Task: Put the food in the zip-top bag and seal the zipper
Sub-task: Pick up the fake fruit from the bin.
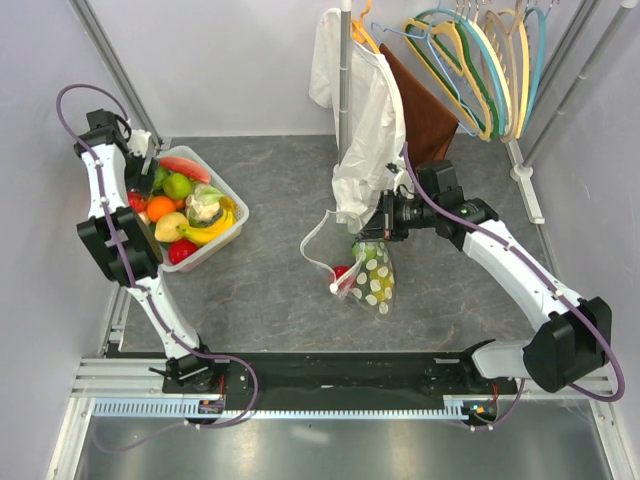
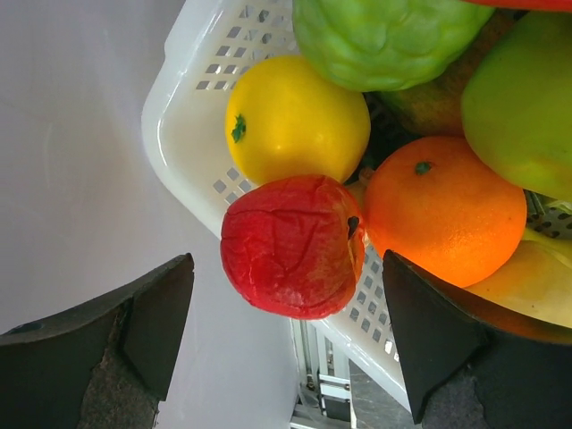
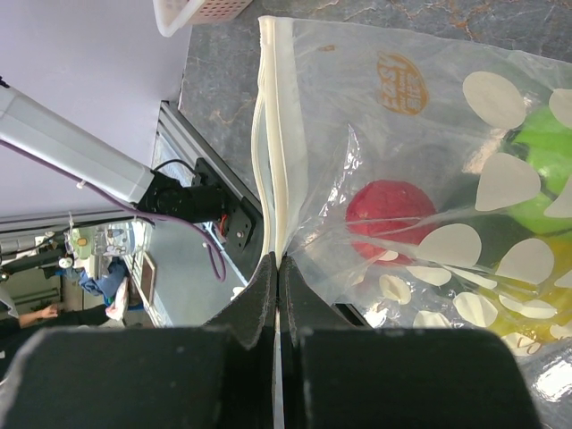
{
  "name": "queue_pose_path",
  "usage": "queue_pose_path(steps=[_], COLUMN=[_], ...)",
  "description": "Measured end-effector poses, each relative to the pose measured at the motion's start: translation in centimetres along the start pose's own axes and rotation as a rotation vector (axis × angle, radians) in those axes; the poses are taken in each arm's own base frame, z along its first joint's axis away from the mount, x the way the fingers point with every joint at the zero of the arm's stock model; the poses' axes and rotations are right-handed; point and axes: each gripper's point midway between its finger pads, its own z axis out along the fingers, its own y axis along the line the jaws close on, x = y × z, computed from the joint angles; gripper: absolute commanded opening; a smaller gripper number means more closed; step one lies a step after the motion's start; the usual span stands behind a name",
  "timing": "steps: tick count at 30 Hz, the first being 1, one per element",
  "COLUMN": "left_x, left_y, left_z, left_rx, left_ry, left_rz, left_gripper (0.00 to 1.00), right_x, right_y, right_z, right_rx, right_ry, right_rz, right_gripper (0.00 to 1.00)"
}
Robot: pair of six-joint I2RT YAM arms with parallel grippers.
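L hand (image 2: 286, 273) wide apart by red apple (image 2: 290, 246) — R hand (image 3: 277, 264) pinching zip-top bag (image 3: 402, 170) edge

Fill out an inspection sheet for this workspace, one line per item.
Surface: grey mottled table.
Job's things: zip-top bag on the table with red and green food inside. Whether it is sealed cannot be told. A red apple and other fruit sit in the white basket.
Clutter: white garment and brown cloth hang over the far side.
Grippers: left gripper open, fingers either side of the red apple; right gripper shut on the zipper.
Cables: purple cables run along both arms.
Surroundings: hangers on a rail, plain walls.
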Motion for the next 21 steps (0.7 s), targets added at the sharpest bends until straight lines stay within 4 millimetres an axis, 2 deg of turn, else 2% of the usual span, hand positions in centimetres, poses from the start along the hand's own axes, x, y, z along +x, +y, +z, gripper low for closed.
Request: queue_pose_path(steps=[7, 10, 15, 21], left_x=[0.6, 0.9, 1.2, 1.2], left_y=[-0.5, -0.7, -0.7, -0.6], left_z=[1.3, 1.6, 1.7, 1.4], left_rx=[0.019, 0.025, 0.028, 0.029], left_ry=[0.03, 0.042, 0.048, 0.048], left_rz=[0.003, 0.005, -0.001, 0.001], left_gripper=[0.92, 0.88, 0.7, 0.65], right_x=[-0.2, -0.2, -0.3, -0.4], right_y=[0.0, 0.0, 0.0, 0.0], right_z=[-0.2, -0.4, -0.5, -0.7], right_rx=[0.001, 0.0, 0.001, 0.001], right_ry=[-0.007, -0.012, -0.016, -0.021], right_rz=[0.001, -0.001, -0.001, 0.0], right_gripper=[0.0, 0.0, 0.0, 0.0])
